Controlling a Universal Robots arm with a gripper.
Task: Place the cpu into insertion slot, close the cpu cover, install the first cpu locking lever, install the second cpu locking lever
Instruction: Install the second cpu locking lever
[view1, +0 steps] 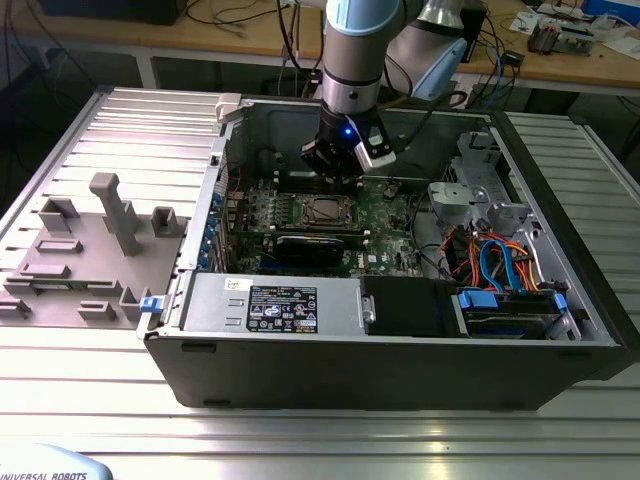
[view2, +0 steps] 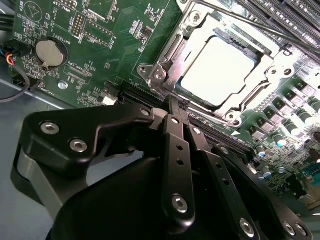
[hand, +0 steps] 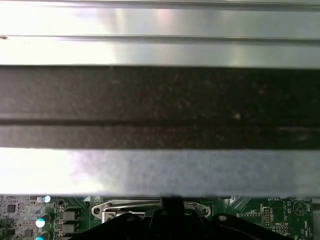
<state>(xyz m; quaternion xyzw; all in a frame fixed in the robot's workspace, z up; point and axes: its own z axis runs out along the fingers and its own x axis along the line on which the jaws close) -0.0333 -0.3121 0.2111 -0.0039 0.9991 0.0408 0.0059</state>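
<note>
Gripper (view2: 172, 107) fingers pressed together, empty, hover just beside the insertion slot (view2: 170, 52); the cpu (view2: 218, 70) sits inside under the cpu cover (view2: 250, 107), probably light, rigid, fragile, best handled by edges

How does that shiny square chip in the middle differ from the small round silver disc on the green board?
The chip is square and pale grey; the disc is round and darker silver. The chip is much larger than the disc. The chip sits inside a metal frame with screws at its corners, while the disc lies in a black round holder. Both are flat, metallic and mounted on the same green board.
</note>
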